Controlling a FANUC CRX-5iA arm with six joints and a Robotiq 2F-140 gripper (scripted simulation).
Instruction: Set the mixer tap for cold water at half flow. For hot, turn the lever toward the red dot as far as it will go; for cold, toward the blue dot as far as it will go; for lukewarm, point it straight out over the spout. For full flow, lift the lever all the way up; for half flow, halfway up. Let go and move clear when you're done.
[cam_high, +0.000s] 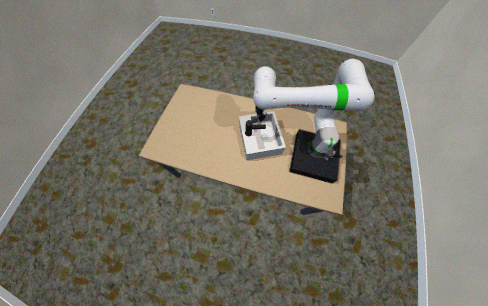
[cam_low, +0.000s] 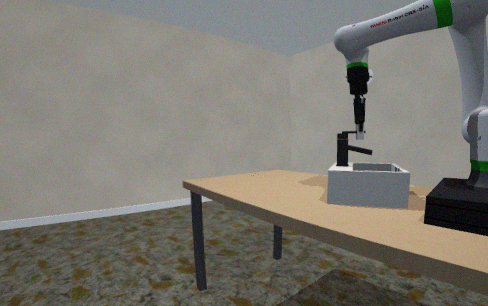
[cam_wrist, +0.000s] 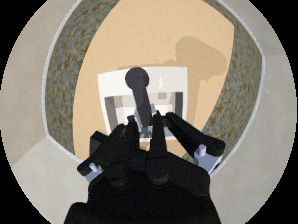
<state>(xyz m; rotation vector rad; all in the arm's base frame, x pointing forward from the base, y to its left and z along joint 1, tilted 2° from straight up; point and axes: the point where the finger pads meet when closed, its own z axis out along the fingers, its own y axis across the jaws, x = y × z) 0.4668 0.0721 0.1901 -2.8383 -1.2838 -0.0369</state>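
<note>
A black mixer tap (cam_low: 342, 150) (cam_high: 248, 130) (cam_wrist: 136, 76) stands at the back rim of a white sink block (cam_low: 368, 189) (cam_high: 263, 152) (cam_wrist: 111, 88). Its spout (cam_low: 361, 149) points out over the basin. The thin lever (cam_low: 350, 133) (cam_wrist: 141, 102) lies about level above the spout, pointing the same way. My gripper (cam_low: 360, 134) (cam_high: 258, 125) (cam_wrist: 146, 110) comes straight down from above and is shut on the lever's outer end. The red and blue dots are too small to make out.
The sink stands on a wooden table (cam_low: 280, 200) (cam_high: 200, 135). The robot's black base (cam_low: 455, 202) (cam_high: 316, 161) sits just to the right of the sink. Patterned floor and plain walls surround the table.
</note>
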